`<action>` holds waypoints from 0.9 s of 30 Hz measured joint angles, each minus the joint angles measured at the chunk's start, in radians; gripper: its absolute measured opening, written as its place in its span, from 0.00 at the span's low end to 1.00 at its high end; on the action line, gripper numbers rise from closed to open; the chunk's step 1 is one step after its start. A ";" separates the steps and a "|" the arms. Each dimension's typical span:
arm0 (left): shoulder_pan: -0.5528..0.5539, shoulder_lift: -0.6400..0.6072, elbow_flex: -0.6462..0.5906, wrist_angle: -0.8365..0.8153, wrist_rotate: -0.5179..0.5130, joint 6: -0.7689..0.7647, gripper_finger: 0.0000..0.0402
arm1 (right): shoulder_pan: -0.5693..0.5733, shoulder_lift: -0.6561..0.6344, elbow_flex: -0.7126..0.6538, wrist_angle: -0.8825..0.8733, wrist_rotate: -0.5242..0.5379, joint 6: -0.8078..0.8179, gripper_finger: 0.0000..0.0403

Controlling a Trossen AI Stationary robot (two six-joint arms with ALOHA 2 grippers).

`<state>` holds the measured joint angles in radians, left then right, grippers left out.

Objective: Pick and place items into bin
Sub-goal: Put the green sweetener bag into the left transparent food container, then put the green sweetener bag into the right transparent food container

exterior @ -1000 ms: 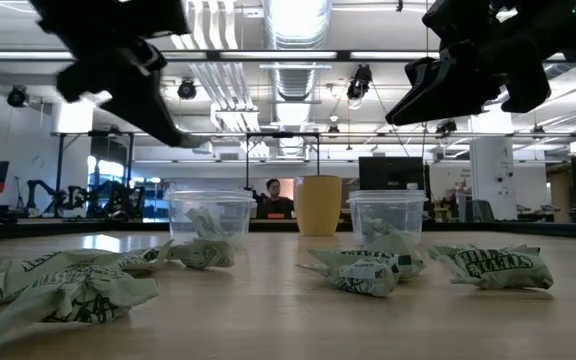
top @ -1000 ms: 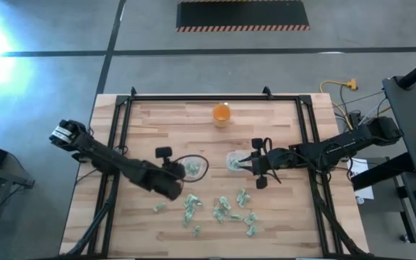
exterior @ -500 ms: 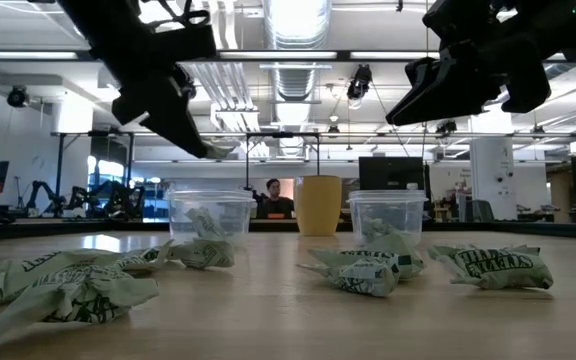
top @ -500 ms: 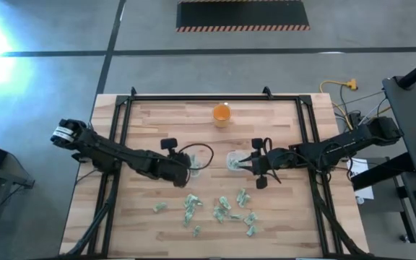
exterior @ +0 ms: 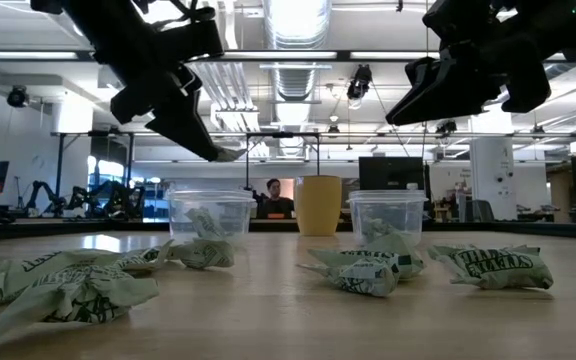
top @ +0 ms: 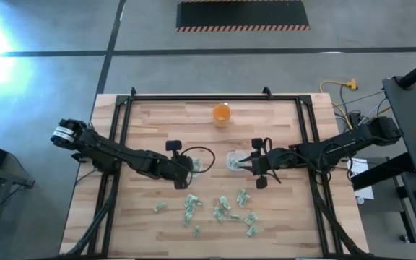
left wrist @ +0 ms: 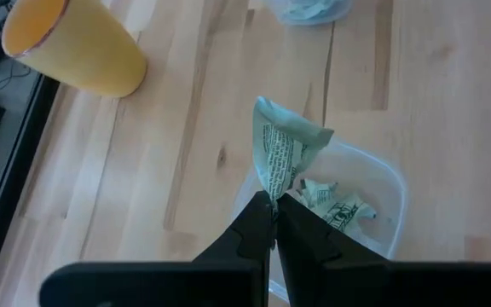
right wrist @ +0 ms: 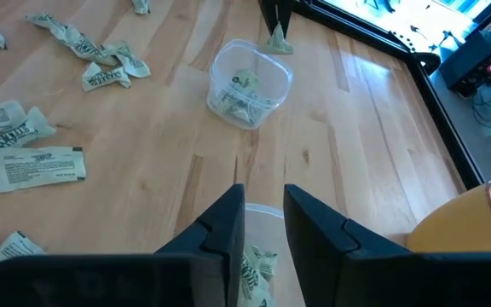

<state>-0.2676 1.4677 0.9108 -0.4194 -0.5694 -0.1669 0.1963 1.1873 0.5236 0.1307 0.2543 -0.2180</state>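
Observation:
My left gripper (left wrist: 274,205) is shut on a pale green wrinkly item (left wrist: 284,149), above the near rim of the left clear tub (left wrist: 382,183), which holds other pieces. In the high view this gripper (top: 188,172) stands beside that tub (top: 202,157). My right gripper (right wrist: 265,213) hangs slightly open, with nothing between its fingers, over the right clear tub (top: 233,160), which also holds a piece. Several more items (top: 219,209) lie loose on the wooden table nearer the front edge. My left gripper pinches one end of the item (left wrist: 271,189) between its two fingertips. The fingers slant down from the table's left. The rest of the item sticks out beyond the fingertips, lifted clear over the tub.
An orange cup (top: 222,114) stands near the table's far edge. Black frame rails (top: 121,130) run along the table's left and right sides. A person (exterior: 272,195) sits in the room far behind the table.
My left gripper, still shut on the item, has moved slightly toward the table's far right, and stands over the left tub's rim. My right gripper has kept still.

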 joint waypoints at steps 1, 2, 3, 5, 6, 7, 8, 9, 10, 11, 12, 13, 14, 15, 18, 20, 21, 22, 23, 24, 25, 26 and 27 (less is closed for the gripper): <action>0.000 0.000 -0.001 0.001 0.000 0.000 0.00 | 0.000 0.000 0.000 0.000 0.000 -0.001 0.18; 0.000 0.000 -0.002 0.001 0.000 0.000 0.00 | 0.000 0.000 0.000 0.000 0.000 -0.003 0.18; 0.000 0.000 -0.003 0.001 0.000 0.000 0.00 | 0.000 0.000 0.000 0.000 0.000 -0.003 0.18; 0.000 0.000 -0.007 0.002 0.000 0.000 0.00 | 0.000 0.000 0.000 0.000 0.000 -0.003 0.17; 0.000 0.001 -0.010 0.003 0.000 0.000 0.00 | 0.000 0.000 0.000 0.000 0.000 -0.003 0.17; 0.000 0.001 -0.013 0.009 0.000 0.001 0.01 | 0.000 0.000 0.000 0.000 0.000 -0.003 0.18; 0.000 0.002 -0.017 0.019 0.000 0.010 0.02 | 0.000 0.000 0.000 0.000 0.000 -0.003 0.18; 0.000 0.002 -0.021 0.027 0.000 0.018 0.03 | 0.000 0.000 0.000 0.000 0.000 -0.003 0.18; 0.000 0.002 -0.022 0.029 0.000 0.021 0.05 | 0.000 0.000 0.000 0.000 0.000 -0.003 0.18; 0.000 0.002 -0.024 0.037 0.000 0.021 0.07 | 0.000 0.000 0.000 0.000 0.000 -0.003 0.19; 0.000 0.002 -0.028 0.045 -0.001 0.021 0.09 | 0.000 0.000 0.000 0.000 0.000 -0.003 0.19; 0.000 0.002 -0.030 0.046 -0.001 0.021 0.12 | 0.000 0.000 0.000 0.000 0.000 -0.003 0.19; 0.000 0.002 -0.031 0.045 -0.002 0.021 0.14 | 0.000 0.000 0.000 0.000 0.000 -0.003 0.19; 0.000 0.002 -0.030 0.045 -0.005 0.022 0.16 | 0.000 0.000 0.000 0.000 0.000 -0.003 0.20; 0.000 0.002 -0.026 0.045 -0.007 0.024 0.21 | 0.000 0.000 0.000 0.000 0.000 -0.003 0.20; 0.000 0.002 -0.024 0.044 -0.007 0.024 0.24 | 0.000 0.000 0.000 0.000 0.000 0.000 0.19; 0.000 0.000 -0.024 0.044 -0.007 0.024 0.24 | 0.000 0.000 0.000 0.000 0.000 0.001 0.18; 0.000 -0.002 -0.024 0.044 -0.007 0.024 0.25 | 0.000 0.000 0.000 -0.001 -0.001 0.004 0.18; 0.000 -0.006 -0.024 0.043 -0.007 0.024 0.25 | 0.000 0.000 0.000 -0.003 -0.011 0.012 0.18; 0.000 -0.011 -0.023 0.043 -0.007 0.025 0.25 | -0.001 0.000 0.000 -0.009 -0.031 0.022 0.18; 0.000 -0.015 -0.023 0.043 -0.007 0.026 0.25 | -0.001 0.000 0.000 -0.020 -0.056 0.032 0.17; 0.000 -0.020 -0.023 0.043 -0.007 0.026 0.25 | 0.000 0.000 0.000 -0.030 -0.088 0.043 0.17; 0.000 -0.025 -0.023 0.039 -0.007 0.026 0.25 | 0.000 0.000 0.000 -0.042 -0.129 0.059 0.17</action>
<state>-0.2676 1.4424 0.8875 -0.3800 -0.5759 -0.1406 0.1963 1.1873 0.5232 0.0884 0.1257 -0.1592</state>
